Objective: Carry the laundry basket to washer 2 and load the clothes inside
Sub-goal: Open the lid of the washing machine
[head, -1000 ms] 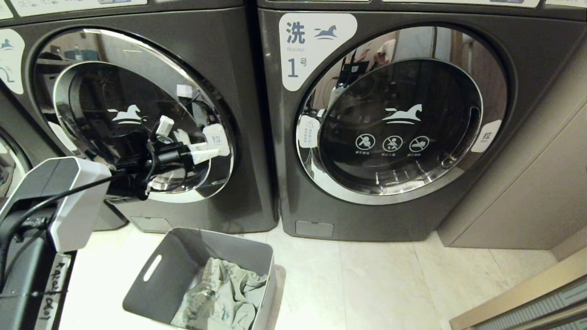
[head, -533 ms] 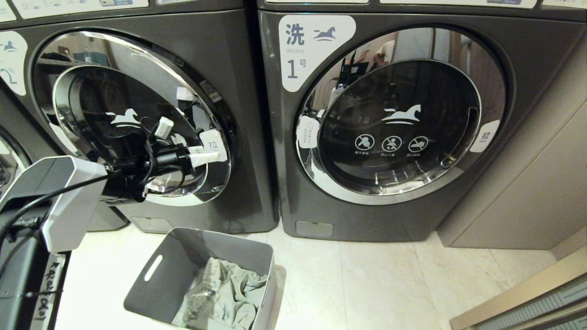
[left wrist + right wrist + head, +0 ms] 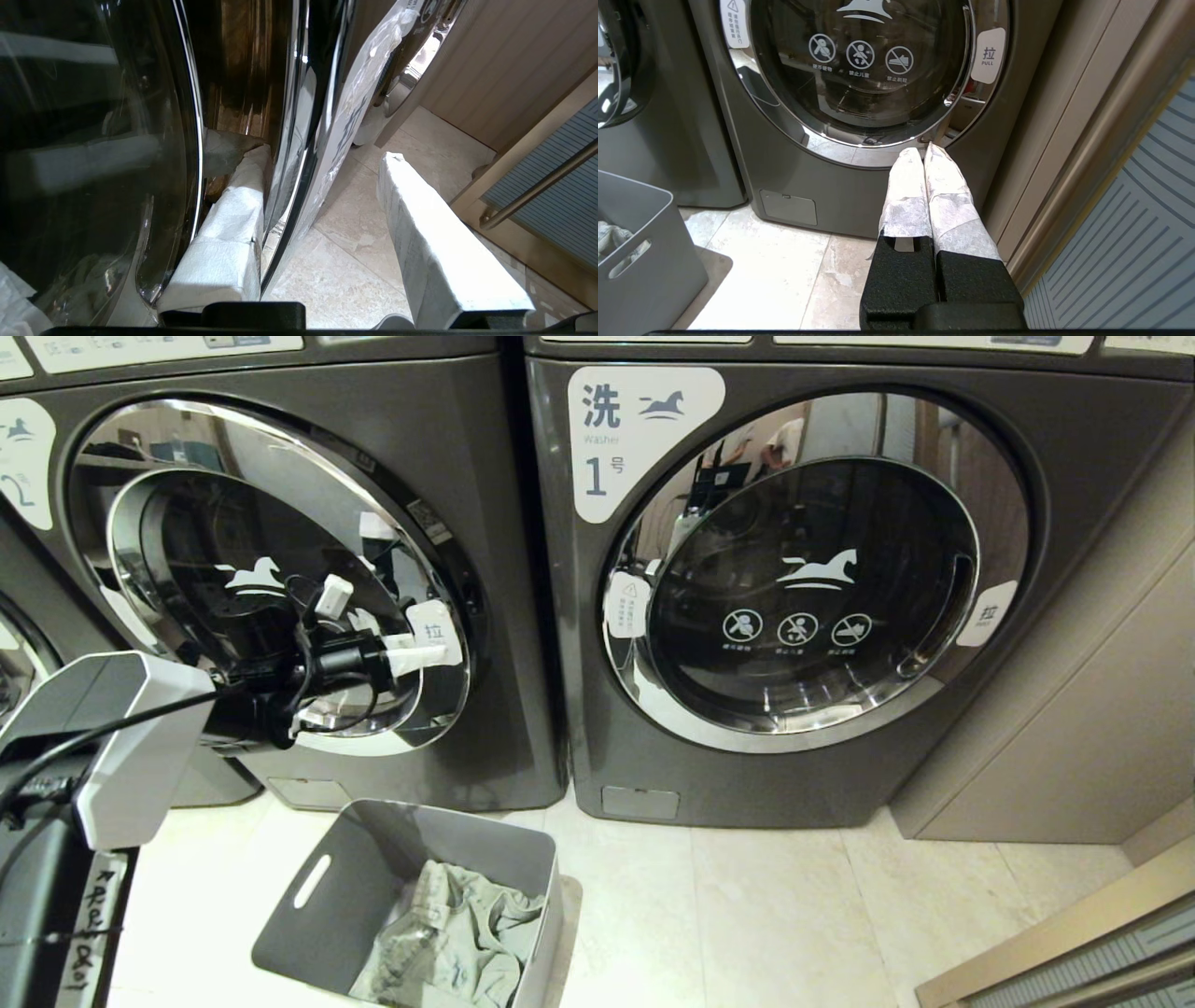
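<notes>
Room: a laundry room with a pale tiled floor [image 3: 766, 915]; two dark grey front-load washing machines side by side; a beige panelled wall [image 3: 1074, 728] just beside the machine labelled 1
Landmark: washer 2 [image 3: 485, 476], the dark grey machine with the numeral 2 on its white label at the head view's left edge; every place below is given from it
Door: its round chrome-rimmed glass door [image 3: 271, 579] stands ajar, swung out from the front; a white pull tag [image 3: 435, 631] sits on the rim
Left gripper: the left gripper [image 3: 415, 655] is at that rim by the tag; its white-wrapped fingers [image 3: 233, 224] are spread, one tucked behind the chrome edge, the other out over the floor
Laundry basket: the grey plastic rectangular tub [image 3: 355, 887] with a slot handle stands on the floor just before washer 2, below the door
Clothes: the pale green-grey denim garment [image 3: 457, 933] lies crumpled inside the tub
Washer 1: the alike dark grey machine [image 3: 934, 784] stands touching washer 2's side; door closed
Right gripper: the right gripper [image 3: 927, 156] hangs low before washer 1, well apart from washer 2; fingers pressed together, empty
</notes>
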`<state>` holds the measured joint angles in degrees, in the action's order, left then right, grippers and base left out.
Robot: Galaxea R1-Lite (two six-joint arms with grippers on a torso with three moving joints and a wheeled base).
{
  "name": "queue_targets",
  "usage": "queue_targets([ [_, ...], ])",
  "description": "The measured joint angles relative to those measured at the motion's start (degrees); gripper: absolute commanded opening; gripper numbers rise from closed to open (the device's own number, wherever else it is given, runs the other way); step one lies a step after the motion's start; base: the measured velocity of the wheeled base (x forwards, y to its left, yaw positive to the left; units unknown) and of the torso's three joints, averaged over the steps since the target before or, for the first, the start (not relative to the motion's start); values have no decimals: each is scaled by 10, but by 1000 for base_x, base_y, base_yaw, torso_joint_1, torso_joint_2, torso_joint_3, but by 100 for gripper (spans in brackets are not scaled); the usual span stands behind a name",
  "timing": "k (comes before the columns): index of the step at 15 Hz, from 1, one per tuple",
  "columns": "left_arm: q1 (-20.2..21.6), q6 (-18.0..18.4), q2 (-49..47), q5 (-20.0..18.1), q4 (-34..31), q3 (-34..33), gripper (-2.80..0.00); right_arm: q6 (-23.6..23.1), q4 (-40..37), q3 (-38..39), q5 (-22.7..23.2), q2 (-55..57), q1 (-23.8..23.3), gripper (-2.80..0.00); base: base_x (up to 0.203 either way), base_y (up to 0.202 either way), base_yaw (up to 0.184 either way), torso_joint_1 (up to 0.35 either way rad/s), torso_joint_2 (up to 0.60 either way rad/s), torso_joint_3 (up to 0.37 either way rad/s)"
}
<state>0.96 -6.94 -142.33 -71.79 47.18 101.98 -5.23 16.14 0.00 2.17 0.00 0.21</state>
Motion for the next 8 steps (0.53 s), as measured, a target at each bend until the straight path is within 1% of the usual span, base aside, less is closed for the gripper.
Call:
queue_targets([
  [1,0,0,1,4,0,-3,-43,0,0,0,0,0,0,-280,0,0,0,0,0,0],
  [2,0,0,1,6,0,-5,0,0,0,0,0,0,1,-280,0,0,0,0,0,0],
  [8,1,-1,3,21,-2,-8,0,0,0,0,0,0,0,-280,0,0,0,0,0,0],
])
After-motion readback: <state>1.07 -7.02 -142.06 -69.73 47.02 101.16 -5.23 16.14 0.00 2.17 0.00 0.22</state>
